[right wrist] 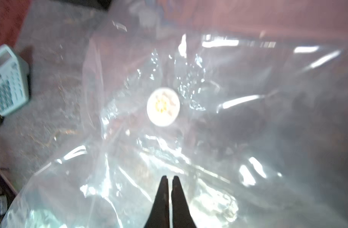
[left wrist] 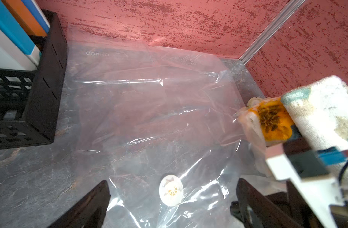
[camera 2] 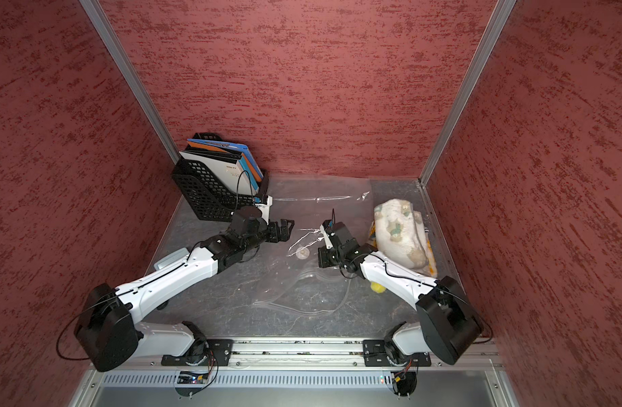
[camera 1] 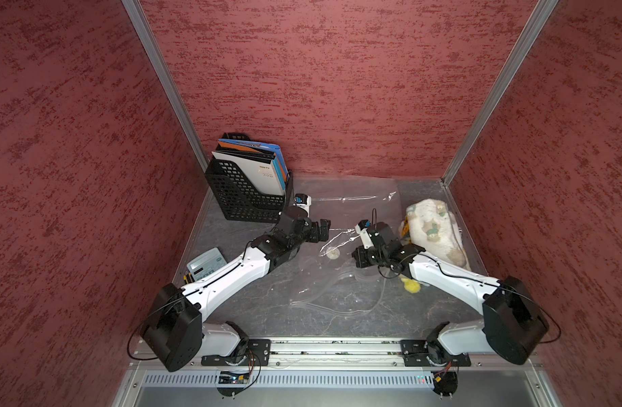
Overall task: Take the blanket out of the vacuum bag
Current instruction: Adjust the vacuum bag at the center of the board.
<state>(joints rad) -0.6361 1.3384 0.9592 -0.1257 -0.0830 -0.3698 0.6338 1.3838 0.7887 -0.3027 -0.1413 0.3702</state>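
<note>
The grey marbled tabletop (camera 1: pixel 253 306) carries the flat clear vacuum bag (camera 1: pixel 352 208), a folded blanket (camera 1: pixel 433 229) beside it, a black file rack (camera 1: pixel 239 197), a calculator (camera 1: pixel 205 264) and a small yellow object (camera 1: pixel 411 285).

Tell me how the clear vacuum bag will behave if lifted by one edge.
The vacuum bag is thin, creased film lying flat, so it will likely flop and drape rather than hold shape. It looks empty, so probably very light, though the round valve may weigh that spot down. Its glossy surface could slip from a pinch.
</note>
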